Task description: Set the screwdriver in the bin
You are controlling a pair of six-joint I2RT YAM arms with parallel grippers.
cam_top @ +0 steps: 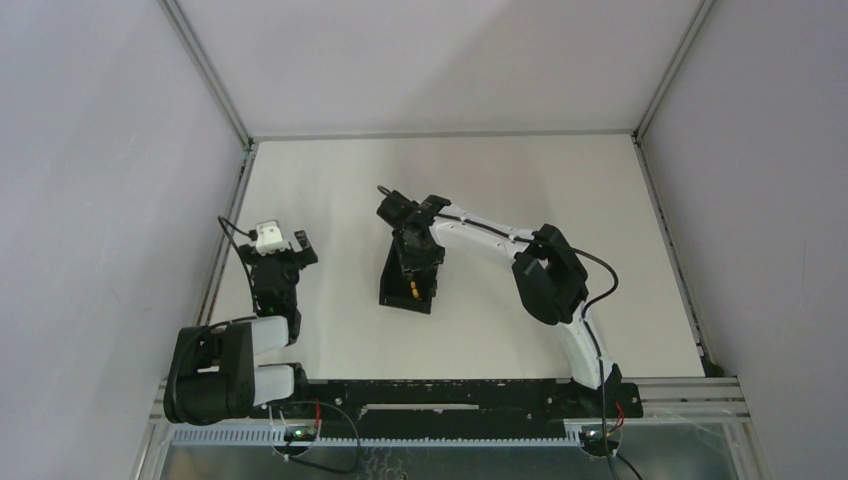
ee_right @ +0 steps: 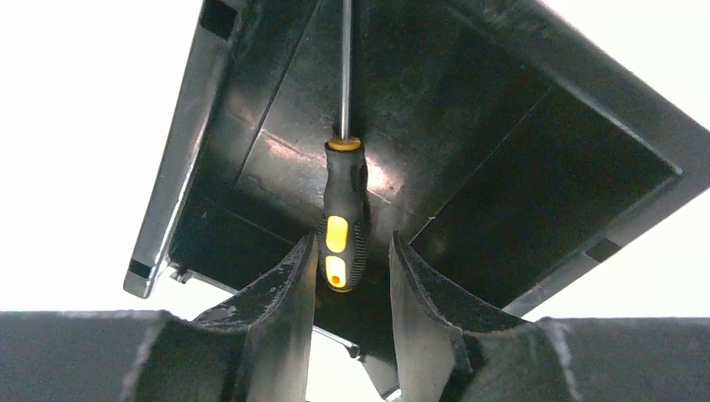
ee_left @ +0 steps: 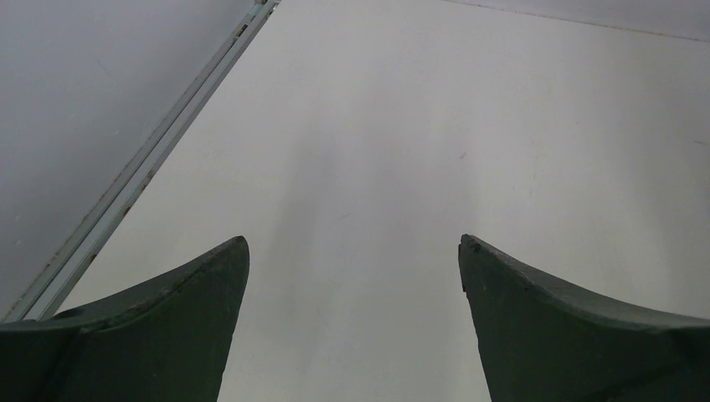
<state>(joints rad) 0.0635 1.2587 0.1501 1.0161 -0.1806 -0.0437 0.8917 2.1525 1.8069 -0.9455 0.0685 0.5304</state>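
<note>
L gripper (ee_left: 353, 243): wide open, nothing btw fingers, only table (ee_left: 402, 126) below. Near table centre: bin (ee_right: 469, 126), with screwdriver (ee_right: 343, 218) inside, shaft pointing away from wrist cam. R gripper (ee_right: 352, 237): just over bin, open only a little, yellow-black handle end btw fingers, small gap visible at one finger, so not clamped.

Table (cam_top: 520, 190) — flat matte white top, with aluminium rails (cam_top: 242, 170) down the left and right edges where the grey walls meet it. Sitting directly on it is the black bin (cam_top: 392, 285) — a bit left of centre, in the front half, open side up and turned slightly off square to the edges. A black mounting bar (cam_top: 450, 395) runs along the near edge. Up close, the left-side surface shows a few faint scuffs.
</note>
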